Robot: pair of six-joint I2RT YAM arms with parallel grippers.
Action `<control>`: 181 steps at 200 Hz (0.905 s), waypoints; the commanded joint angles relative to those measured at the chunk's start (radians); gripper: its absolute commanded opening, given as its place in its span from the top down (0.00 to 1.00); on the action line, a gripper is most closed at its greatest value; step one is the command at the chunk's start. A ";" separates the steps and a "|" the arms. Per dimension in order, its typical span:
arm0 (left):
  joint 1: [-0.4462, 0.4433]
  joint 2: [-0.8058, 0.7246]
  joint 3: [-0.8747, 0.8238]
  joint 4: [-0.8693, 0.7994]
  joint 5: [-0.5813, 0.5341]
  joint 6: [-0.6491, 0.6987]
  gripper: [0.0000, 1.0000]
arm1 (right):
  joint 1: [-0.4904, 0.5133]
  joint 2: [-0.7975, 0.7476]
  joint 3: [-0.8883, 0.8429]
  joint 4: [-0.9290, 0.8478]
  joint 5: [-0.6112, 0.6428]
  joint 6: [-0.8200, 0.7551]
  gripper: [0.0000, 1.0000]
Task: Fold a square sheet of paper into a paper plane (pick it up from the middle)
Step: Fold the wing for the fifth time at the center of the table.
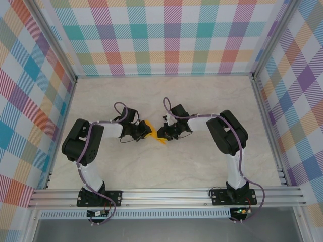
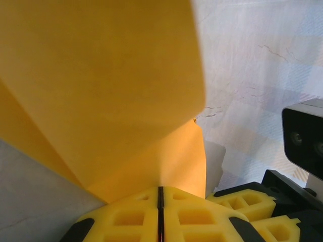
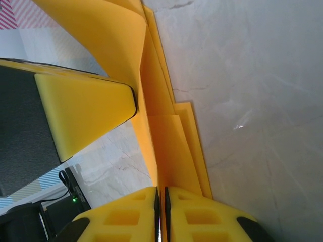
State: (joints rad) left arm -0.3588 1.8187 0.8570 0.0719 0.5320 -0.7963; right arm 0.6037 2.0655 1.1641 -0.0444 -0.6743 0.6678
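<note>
Folded orange sheet [image 1: 149,125] is noted at mid-tabletop [image 1: 202,166], well away from every edge. It is pinched from opposite sides by left gripper [image 2: 160,194] and right gripper [image 3: 160,194], each clamped on creased layers.

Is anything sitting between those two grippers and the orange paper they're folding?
Nothing visible does. The left gripper and the right gripper are each shut directly on the orange paper, which is held creased between them.

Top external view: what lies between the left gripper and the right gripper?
The folded orange paper lies in the gap between the left gripper and the right gripper. The wrist views show each gripper shut on it.
</note>
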 commanded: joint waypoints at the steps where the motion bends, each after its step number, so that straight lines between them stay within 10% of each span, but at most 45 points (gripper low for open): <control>1: -0.011 0.042 0.011 -0.111 -0.070 -0.009 0.91 | -0.004 -0.024 0.013 -0.062 -0.011 -0.049 0.85; 181: -0.011 0.059 0.047 -0.208 -0.122 -0.007 0.92 | -0.021 -0.007 -0.025 -0.133 -0.008 -0.145 0.96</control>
State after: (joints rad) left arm -0.3626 1.8290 0.9043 -0.0147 0.5179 -0.7959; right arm 0.6006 2.0338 1.1614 -0.1699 -0.6533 0.5152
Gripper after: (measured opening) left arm 0.085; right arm 0.058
